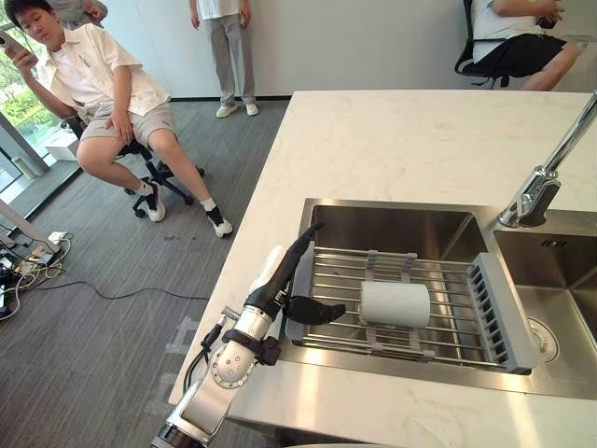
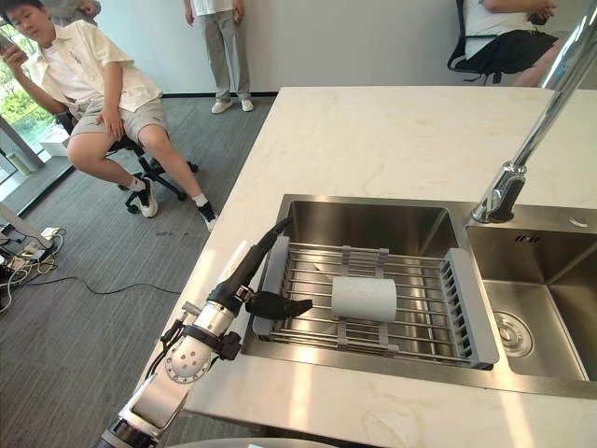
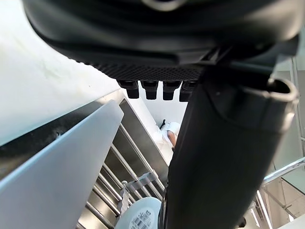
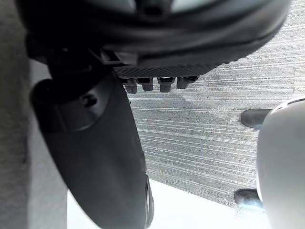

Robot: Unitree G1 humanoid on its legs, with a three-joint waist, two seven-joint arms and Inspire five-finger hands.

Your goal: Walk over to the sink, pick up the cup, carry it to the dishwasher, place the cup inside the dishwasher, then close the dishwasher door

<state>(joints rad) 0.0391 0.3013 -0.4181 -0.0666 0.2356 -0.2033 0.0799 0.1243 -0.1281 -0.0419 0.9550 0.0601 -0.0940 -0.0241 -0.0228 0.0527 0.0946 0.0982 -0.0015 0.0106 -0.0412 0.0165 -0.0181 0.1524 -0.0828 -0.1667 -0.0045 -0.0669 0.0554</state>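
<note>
**Entry 1: fingers [image 1: 300, 246] of the left hand [image 1: 272, 291].** Stretching out straight and flat along the left end of the drying rack [image 1: 501, 322], with the thumb [image 1: 312, 311] jutting sideways toward the cup. Standing wide open and holding nothing. Whether touching the rack's rim or hovering just above it: cannot tell.

**Entry 2: cup [image 1: 395, 303].** White, lying on its side across the rack bars at about mid-rack, inside the sink [image 1: 392, 229]. Sitting near the thumb tip but apart from it, and not yet being grasped.

**Entry 3: right hand [image 4: 95, 143].** Hanging over the striped grey floor [image 4: 214, 119], fingers looking straight, carrying nothing.

**Entry 4: surroundings.** Faucet [image 1: 536, 191] rising at the sink's far right. Pale worktop [image 1: 401, 140] spreading beyond. At least 4 people waiting further off: 1 seated [image 1: 103, 84] at the left with another partly visible behind, 1 standing [image 1: 229, 47], 1 seated [image 1: 513, 37] at the right.

**Entry 5: hazards, judged from the present layout.**
- Nudging instead of wrapping: with the cup lying round-side down, a thumb push probably sending it rolling over the bars and out of reach.
- Snagging: straight fingers likely catching on the rack's raised end or slipping between bars while reaching in.
- Pinching too shallowly: the smooth wall probably sliding free during the lift and dropping into the basin.
- Pressing down: possibly shifting the rack on the sink rim and moving the cup with it.
</note>
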